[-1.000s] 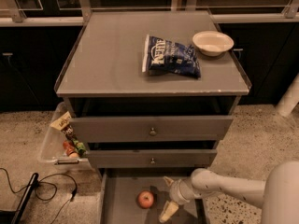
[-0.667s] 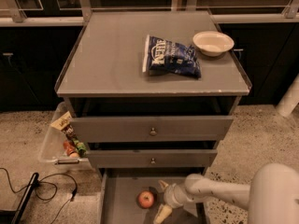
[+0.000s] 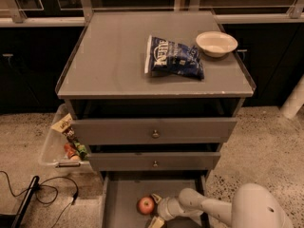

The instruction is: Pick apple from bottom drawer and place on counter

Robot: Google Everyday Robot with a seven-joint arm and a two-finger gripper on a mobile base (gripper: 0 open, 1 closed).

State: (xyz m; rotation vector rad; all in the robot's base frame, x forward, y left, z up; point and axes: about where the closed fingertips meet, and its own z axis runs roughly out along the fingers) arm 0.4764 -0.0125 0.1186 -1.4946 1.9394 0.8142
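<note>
One arm (image 3: 209,207) is reaching into the bottom drawer (image 3: 121,201) | gripper (image 3: 154,210) is sitting just right of the apple (image 3: 145,205), fingers spread apart | apple is lying on the drawer floor | two upper drawers (image 3: 152,127) are standing slightly pulled out | counter (image 3: 114,56) is carrying a blue chip bag (image 3: 175,58) and a white bowl (image 3: 216,42)

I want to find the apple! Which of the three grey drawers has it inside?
The bottom drawer, the lowest, pulled out farthest. The apple lies on its floor, the pincer right beside it. The two upper drawers show knobs.
</note>
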